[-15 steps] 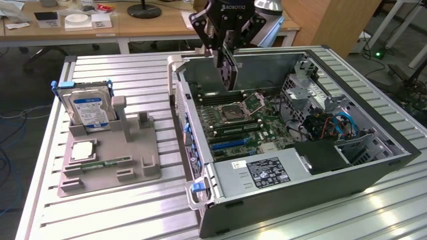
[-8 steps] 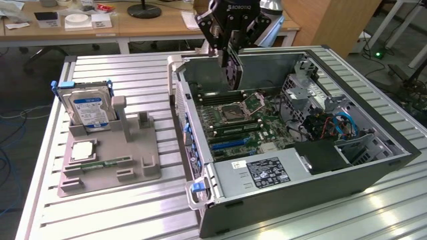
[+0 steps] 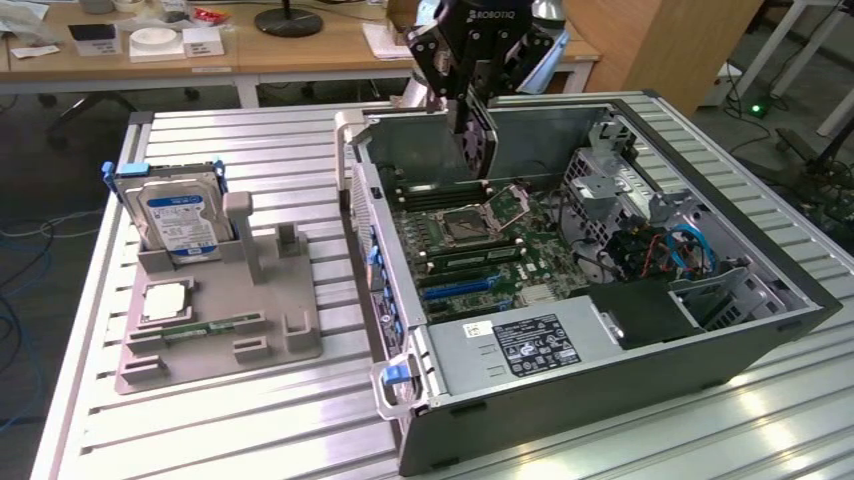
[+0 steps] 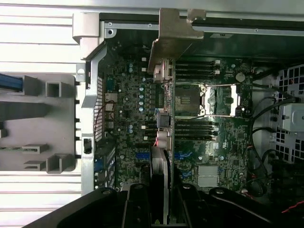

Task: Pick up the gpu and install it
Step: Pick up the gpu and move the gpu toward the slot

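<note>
The exterior camera sat high off the near side of the ribbed aluminium table (image 3: 214, 140), looking down and across at middling range over the open dark-grey computer case (image 3: 601, 400). The wrist camera, riding just behind the black gripper (image 4: 161, 204), faced straight down, close above the case's interior. Both views shared the green motherboard (image 3: 494, 250) and the grey plastic parts holder (image 3: 274, 300) on the exterior view's left.

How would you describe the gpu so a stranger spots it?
Look at the open computer case. Over its motherboard hangs the gpu, clamped upright in the gripper: a thin dark card, unlike the boxy blue-labelled hard drive outside.
</note>
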Action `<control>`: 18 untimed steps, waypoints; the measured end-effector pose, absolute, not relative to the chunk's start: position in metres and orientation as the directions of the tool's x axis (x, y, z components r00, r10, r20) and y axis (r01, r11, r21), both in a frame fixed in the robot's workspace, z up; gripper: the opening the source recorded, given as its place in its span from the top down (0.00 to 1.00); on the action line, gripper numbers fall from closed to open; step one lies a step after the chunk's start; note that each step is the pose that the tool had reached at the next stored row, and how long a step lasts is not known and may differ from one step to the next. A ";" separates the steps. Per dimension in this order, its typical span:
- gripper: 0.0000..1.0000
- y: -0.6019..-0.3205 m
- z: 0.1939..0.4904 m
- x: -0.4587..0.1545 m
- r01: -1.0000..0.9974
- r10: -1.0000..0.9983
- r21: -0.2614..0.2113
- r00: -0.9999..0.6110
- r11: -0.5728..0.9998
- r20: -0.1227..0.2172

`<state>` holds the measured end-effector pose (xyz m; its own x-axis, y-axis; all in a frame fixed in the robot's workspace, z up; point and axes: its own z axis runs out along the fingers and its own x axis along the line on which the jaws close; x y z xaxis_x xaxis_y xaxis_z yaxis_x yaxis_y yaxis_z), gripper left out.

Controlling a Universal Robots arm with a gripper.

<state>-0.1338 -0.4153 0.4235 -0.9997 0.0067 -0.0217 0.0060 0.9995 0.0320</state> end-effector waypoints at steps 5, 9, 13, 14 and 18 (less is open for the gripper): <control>0.73 -0.415 0.424 -0.127 0.006 0.007 0.032 -1.000 0.999 -0.022; 0.73 -0.415 0.424 -0.121 0.006 0.007 0.032 -1.000 0.999 -0.022; 0.73 -0.415 0.424 -0.115 0.006 0.007 0.032 -1.000 0.999 -0.022; 0.73 -0.415 0.423 -0.113 0.006 0.007 0.032 -1.000 0.999 -0.022; 0.73 -0.415 0.424 -0.107 0.006 0.007 0.032 -1.000 0.999 -0.022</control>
